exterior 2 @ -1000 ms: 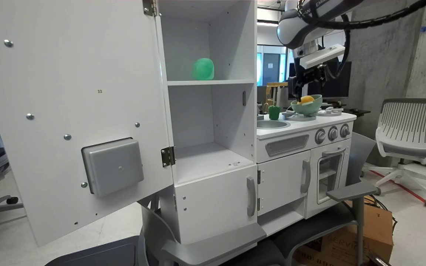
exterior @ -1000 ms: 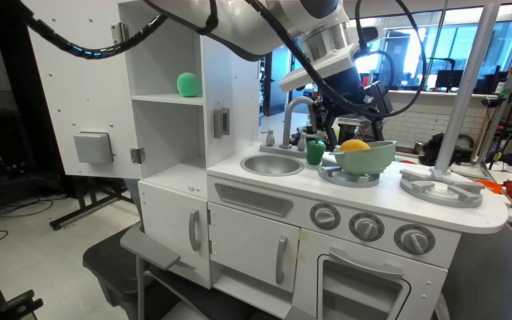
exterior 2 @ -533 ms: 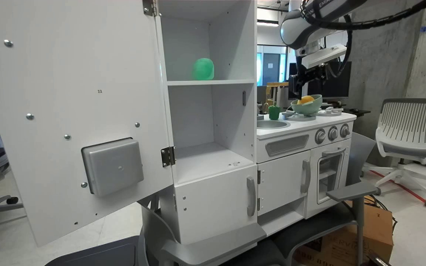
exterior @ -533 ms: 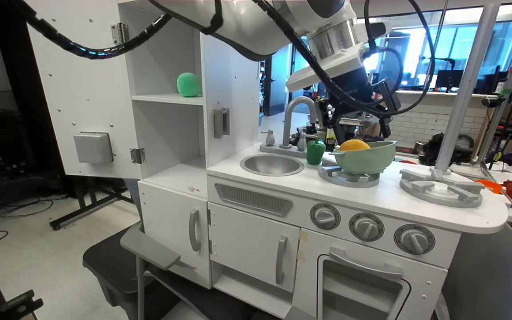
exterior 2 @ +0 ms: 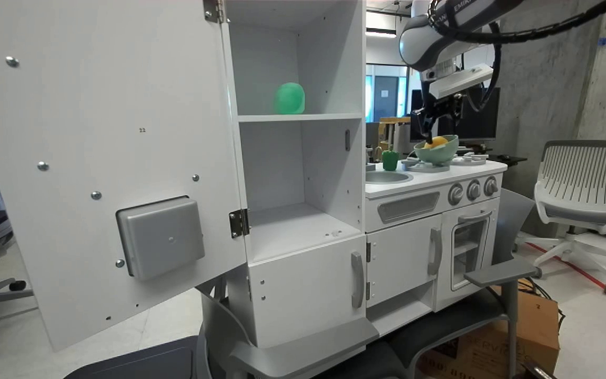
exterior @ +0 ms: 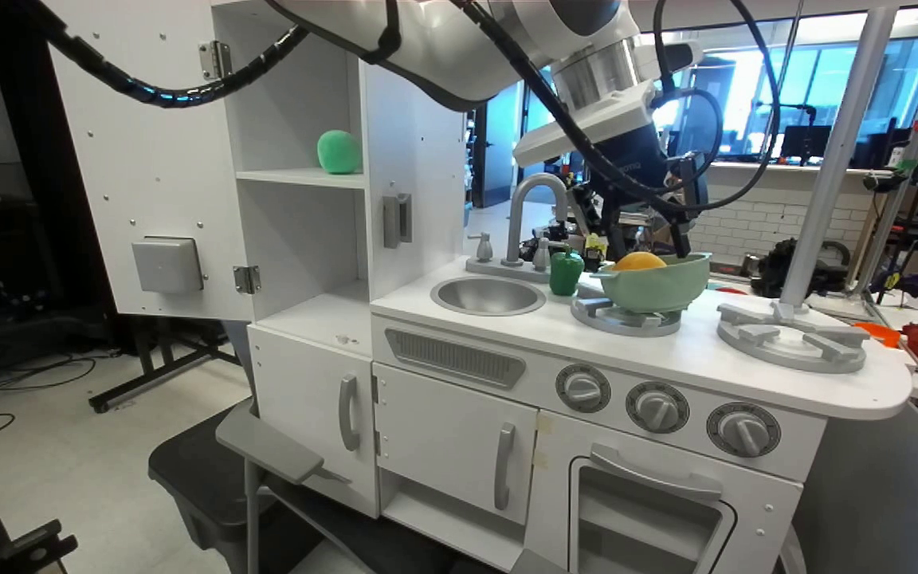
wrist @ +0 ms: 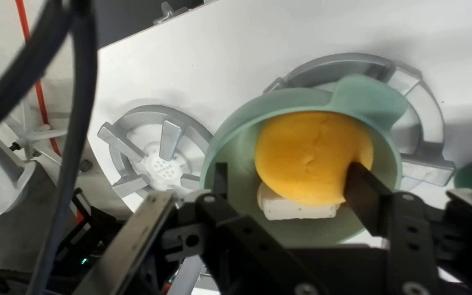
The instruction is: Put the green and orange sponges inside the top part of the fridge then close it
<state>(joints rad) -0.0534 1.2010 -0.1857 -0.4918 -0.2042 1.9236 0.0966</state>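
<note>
Inside green bowl (wrist: 293,99), orange sponge (wrist: 312,157), parted tool (wrist: 287,168) touching one edge

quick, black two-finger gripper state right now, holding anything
Black two-finger gripper: open, holding nothing; one finger seems to touch the rounded orange sponge, the other stands apart from it.
</note>
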